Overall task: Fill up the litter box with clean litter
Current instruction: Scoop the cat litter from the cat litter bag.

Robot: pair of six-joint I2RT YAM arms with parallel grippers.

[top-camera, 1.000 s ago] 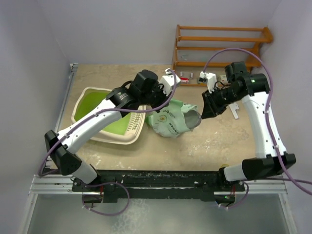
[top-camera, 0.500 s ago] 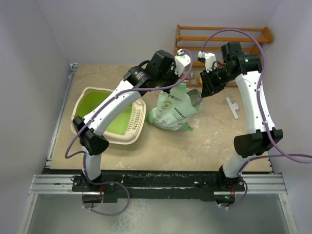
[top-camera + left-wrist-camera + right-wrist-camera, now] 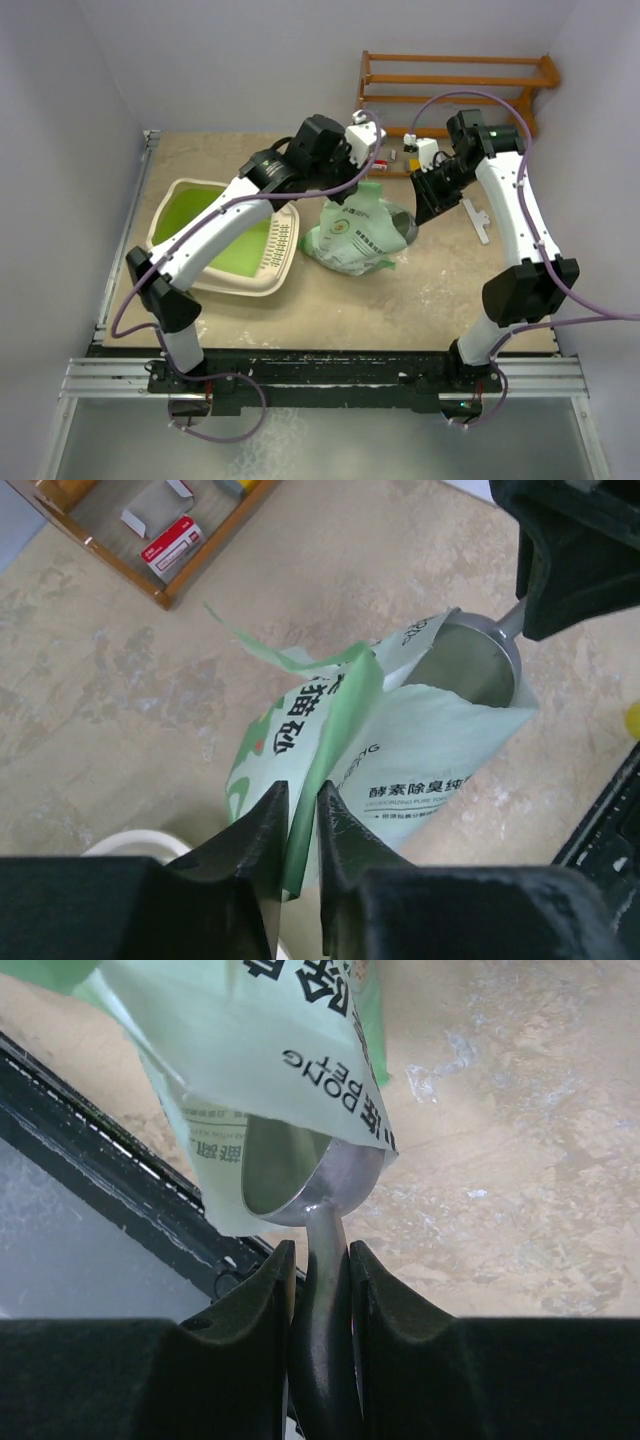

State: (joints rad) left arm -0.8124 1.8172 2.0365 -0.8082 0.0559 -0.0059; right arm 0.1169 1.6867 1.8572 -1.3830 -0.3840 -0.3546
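The cream litter box (image 3: 180,195) with its green inside (image 3: 215,235) and slotted grille (image 3: 281,240) sits at the left of the table. No litter granules show. A light green printed bag (image 3: 358,232) stands in the middle. My left gripper (image 3: 362,172) is shut on the bag's top edge (image 3: 300,825) and holds it up. My right gripper (image 3: 420,205) is shut on the handle of a shiny metal scoop (image 3: 322,1260). The scoop's bowl (image 3: 470,665) sits inside the bag's open mouth.
A wooden rack (image 3: 455,85) with small boxes stands at the back right. A small white tool (image 3: 477,219) lies on the table right of the bag. A black rail (image 3: 320,365) runs along the near edge. Walls close in on both sides.
The left gripper kept the bag standing upright. The right gripper moved down with the scoop, and its bowl now sits in the bag's mouth.
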